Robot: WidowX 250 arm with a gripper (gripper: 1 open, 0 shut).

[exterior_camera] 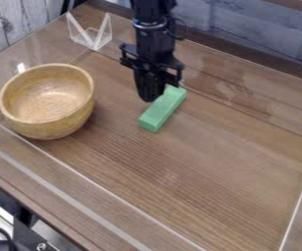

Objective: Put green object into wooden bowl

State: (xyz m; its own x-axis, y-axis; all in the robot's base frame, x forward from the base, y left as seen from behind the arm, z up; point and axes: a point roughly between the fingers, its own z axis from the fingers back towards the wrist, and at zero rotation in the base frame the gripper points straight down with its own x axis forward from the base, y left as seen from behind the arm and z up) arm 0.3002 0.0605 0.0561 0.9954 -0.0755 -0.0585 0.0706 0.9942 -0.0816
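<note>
The green object (163, 108) is a bright green bar lying flat on the wood tabletop, free of any grip, angled from near left to far right. My gripper (150, 96) points straight down just at the bar's upper left, its dark fingers slightly apart with nothing between them. The wooden bowl (45, 124) sits to the left of both, round, light tan and with nothing inside. A hand's width of table separates the bowl from the bar.
Low clear plastic walls (62, 191) fence in the tabletop along the front, left and right. A small clear plastic stand (88, 32) sits at the back left. Bare wood (206, 167) stretches to the front and right.
</note>
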